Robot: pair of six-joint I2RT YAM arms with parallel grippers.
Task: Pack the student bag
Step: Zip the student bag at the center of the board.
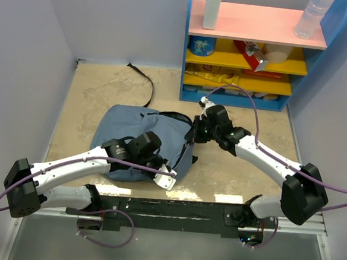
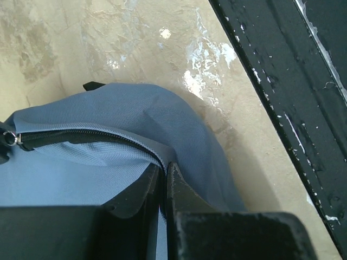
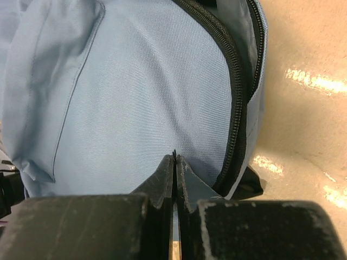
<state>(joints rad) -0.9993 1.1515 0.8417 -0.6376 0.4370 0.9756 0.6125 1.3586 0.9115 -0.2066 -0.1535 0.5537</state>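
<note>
Student bag (image 1: pixel 128 127) on beige table (image 1: pixel 102 89)

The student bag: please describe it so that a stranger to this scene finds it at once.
Start at the beige table with the blue shelf unit at its far right. The student bag lies nearer and left of that, between the left arm and right arm. It is the only slate-blue fabric thing, with a black strap trailing behind.

The bag (image 1: pixel 129 124) — soft, slate-blue, rounded — lies flat on the bench (image 1: pixel 99 89) near its front edge. A black strap (image 1: pixel 146 83) trails away behind. Its black zipper (image 3: pixel 236 97) stands partly open along the curved side.
</note>
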